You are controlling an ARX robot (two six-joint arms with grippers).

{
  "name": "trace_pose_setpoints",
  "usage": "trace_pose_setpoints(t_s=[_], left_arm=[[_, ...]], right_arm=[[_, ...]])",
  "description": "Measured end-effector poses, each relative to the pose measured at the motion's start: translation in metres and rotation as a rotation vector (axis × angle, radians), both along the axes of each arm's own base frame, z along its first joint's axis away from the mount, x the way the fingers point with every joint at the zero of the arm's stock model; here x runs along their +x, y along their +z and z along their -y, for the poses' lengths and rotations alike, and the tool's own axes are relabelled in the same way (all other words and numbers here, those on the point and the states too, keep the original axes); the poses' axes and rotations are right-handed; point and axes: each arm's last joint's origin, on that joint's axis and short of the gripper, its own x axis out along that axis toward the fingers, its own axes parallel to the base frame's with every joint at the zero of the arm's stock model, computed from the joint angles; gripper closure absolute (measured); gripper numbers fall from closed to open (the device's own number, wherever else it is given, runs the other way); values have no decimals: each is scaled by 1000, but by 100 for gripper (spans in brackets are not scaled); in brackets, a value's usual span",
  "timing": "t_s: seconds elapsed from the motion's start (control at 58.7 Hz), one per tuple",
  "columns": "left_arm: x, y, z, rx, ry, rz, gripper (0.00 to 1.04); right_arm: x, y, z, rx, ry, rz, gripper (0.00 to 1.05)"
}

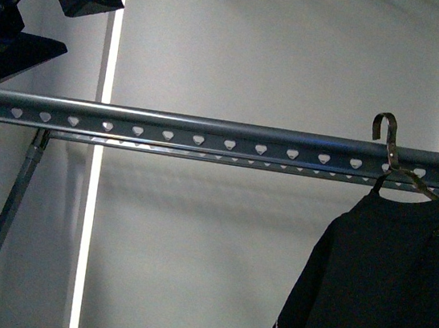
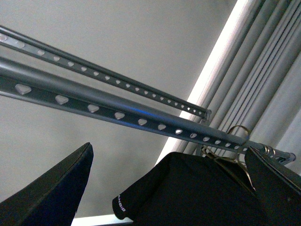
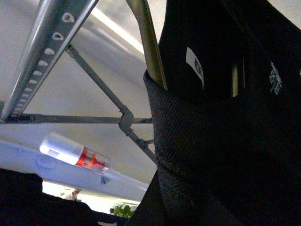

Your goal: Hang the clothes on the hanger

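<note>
A black T-shirt with white print is draped on the metal hanger at the right. The hanger's hook rises just above the grey rail; whether it touches the rail I cannot tell. In the right wrist view the hanger's flat arm slips into the shirt's collar. My right gripper is shut on the hanger, its fingers hidden by the dark cloth. My left gripper hangs open at the upper left, above the rail and far from the shirt. In the left wrist view its dark fingers frame the shirt and the hook.
The rail has a row of heart-shaped holes, and a second rail runs behind it. A slanted grey strut props the rack at the left. Pale curtains hang at the rack's right end. A white-and-red cylinder shows in the right wrist view.
</note>
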Motion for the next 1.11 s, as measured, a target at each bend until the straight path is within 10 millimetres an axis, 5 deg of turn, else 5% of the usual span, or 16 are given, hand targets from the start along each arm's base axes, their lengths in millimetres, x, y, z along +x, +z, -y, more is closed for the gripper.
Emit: trace_pose_setpoints(t_s=[0.221,0.272,0.358,0.511,0.749,0.954,1.107], left_arm=[[-20,3,7,53,-5,79,7],[-29,2,9,122,235,-76,18],[-55,-30,2,287,434,-278,36],[-80,-80,-6,383,465,-310,63],[-111,-127,-15,414,446,-314,101],[-134,-157,-23,418,471,-324,101],[-148,-173,-23,419,469,-325,101]], right_arm=[[23,-1,3,77,-59,-36,102],[26,3,6,98,-79,-34,102],[30,4,9,117,-92,-37,102],[30,7,16,130,-114,-36,102],[36,0,17,131,-124,-60,102],[30,-25,18,88,-149,-75,101],[-5,-41,11,-63,-205,15,70]])
